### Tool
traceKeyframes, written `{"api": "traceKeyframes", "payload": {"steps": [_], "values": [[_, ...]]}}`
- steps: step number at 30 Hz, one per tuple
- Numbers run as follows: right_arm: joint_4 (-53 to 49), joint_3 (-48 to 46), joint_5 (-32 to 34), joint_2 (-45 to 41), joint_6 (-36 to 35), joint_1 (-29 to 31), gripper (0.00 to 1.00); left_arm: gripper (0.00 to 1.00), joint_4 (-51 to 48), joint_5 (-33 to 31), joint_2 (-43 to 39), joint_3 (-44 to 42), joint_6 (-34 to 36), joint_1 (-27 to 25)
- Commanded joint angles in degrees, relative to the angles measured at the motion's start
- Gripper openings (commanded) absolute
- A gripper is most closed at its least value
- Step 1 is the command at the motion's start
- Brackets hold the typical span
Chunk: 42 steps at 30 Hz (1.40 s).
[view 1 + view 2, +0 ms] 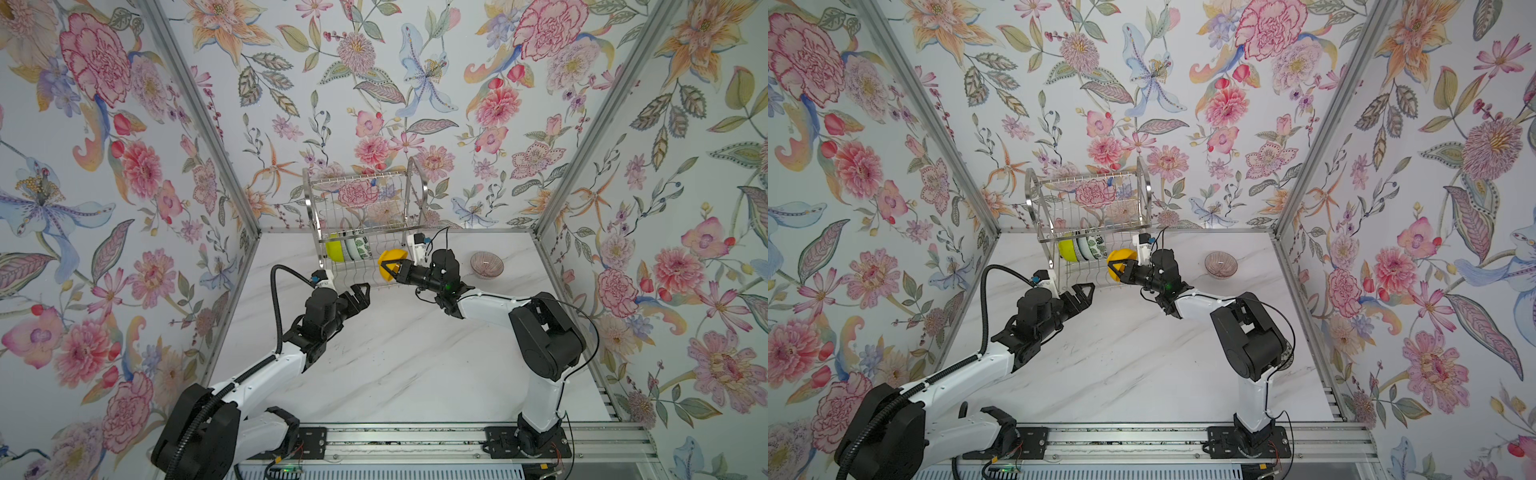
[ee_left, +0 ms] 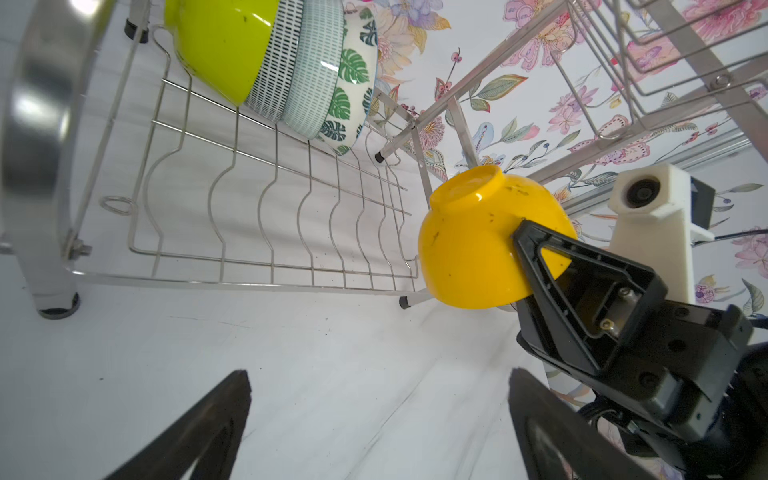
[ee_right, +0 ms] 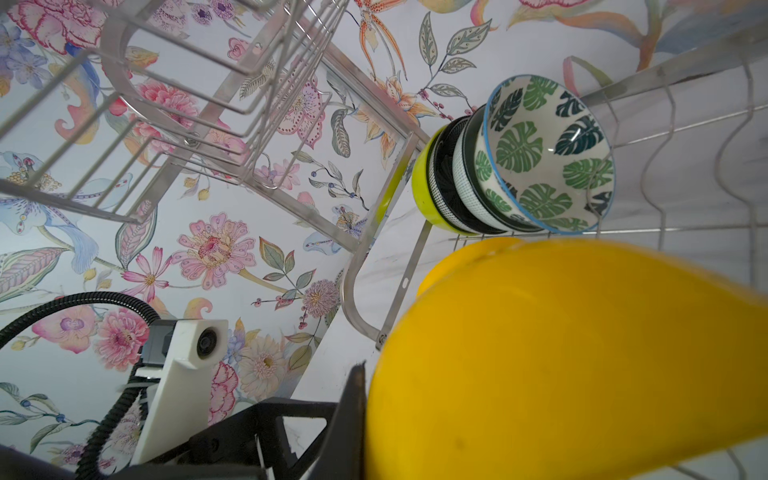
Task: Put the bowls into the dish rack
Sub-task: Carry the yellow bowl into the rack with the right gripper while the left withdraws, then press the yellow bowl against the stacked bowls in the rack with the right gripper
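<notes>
The silver wire dish rack (image 1: pixel 308 203) (image 1: pixel 1030 199) stands at the back of the table. In its lower tier, on edge in a row, are a lime green bowl (image 1: pixel 334 248) (image 2: pixel 220 45), dash-patterned bowls (image 2: pixel 309 83) and a white bowl with green leaves (image 2: pixel 351 75) (image 3: pixel 544 153). My right gripper (image 1: pixel 388 266) (image 1: pixel 1115 266) is shut on the rim of an orange-yellow bowl (image 2: pixel 469 249) (image 3: pixel 582 353), held tipped at the rack's right end. My left gripper (image 1: pixel 360 293) (image 2: pixel 378 374) hangs open and empty in front of the rack. A pinkish ribbed bowl (image 1: pixel 486 263) (image 1: pixel 1221 263) sits on the table to the right.
Flowered walls close in the white marble table (image 1: pixel 395 365) on three sides. The rack's upper basket (image 1: pixel 361 187) holds nothing that I can see. The arm bases sit on a rail (image 1: pixel 415 440) at the front edge.
</notes>
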Motion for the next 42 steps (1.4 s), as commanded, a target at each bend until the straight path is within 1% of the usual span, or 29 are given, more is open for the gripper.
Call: {"api": "traceKeyframes", "payload": {"steps": [1,5,15,18,24,34,42], "values": [[2.46,3.62,1.03,1.85,-2.36,1.18,0.0,0.99,-1.1,2.6,-1.87,-1.09,1.41,1.87],[2.14,6.68,0.76,5.0,-2.29,2.69,0.0,0.99,-3.18,4.61,-3.9,-2.0,2.34,4.48],[-0.42,15.34,-0.95,12.32,-2.16,6.35,0.0,0.99,-7.5,11.14,-9.67,-5.67,1.88,13.79],[-1.6,18.42,-1.67,14.48,-2.0,7.37,0.0,0.99,-7.23,14.17,-10.4,-7.36,0.71,17.26],[-3.24,23.49,-2.36,18.45,-1.66,9.14,0.0,0.99,-6.74,17.67,-12.2,-10.73,-0.51,22.56],[-5.26,31.67,-3.06,25.12,-0.84,10.87,0.0,0.99,-8.15,20.79,-17.08,-14.96,-1.41,26.1],[-6.66,36.56,-4.25,29.36,-0.28,11.6,0.0,0.99,-10.57,22.01,-19.08,-15.37,-0.47,28.36]]}}
